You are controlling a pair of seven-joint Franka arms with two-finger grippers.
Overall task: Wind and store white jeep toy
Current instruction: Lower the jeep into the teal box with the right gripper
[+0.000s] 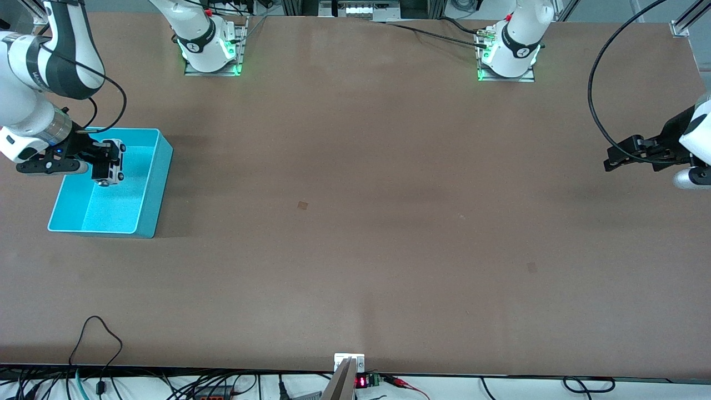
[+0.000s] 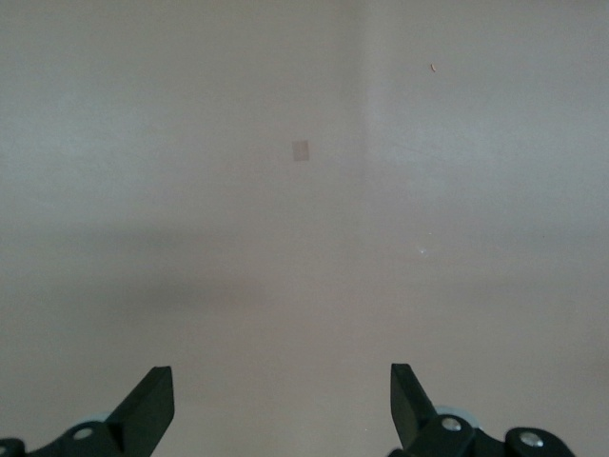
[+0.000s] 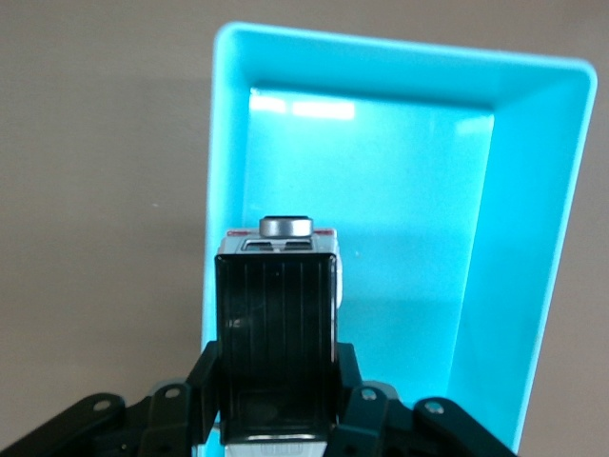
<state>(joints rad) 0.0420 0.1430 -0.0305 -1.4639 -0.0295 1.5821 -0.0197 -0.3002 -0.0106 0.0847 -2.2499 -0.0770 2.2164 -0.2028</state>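
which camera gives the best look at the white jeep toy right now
The right wrist view: the white jeep toy fills the foreground, clamped in the right end effector over the teal bin. The front view shows it small, partly hidden by the end effector. The left wrist view shows only bare table.

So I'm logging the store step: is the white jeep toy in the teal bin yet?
Not yet. The white jeep toy hangs over the teal bin, clamped in the right gripper; the bin's floor shows bare beneath it.

One white jeep toy (image 1: 111, 163) is counted, along with one teal bin (image 1: 149, 189) (a single open compartment), two grippers, and one brown counter (image 1: 355, 222) carrying them.
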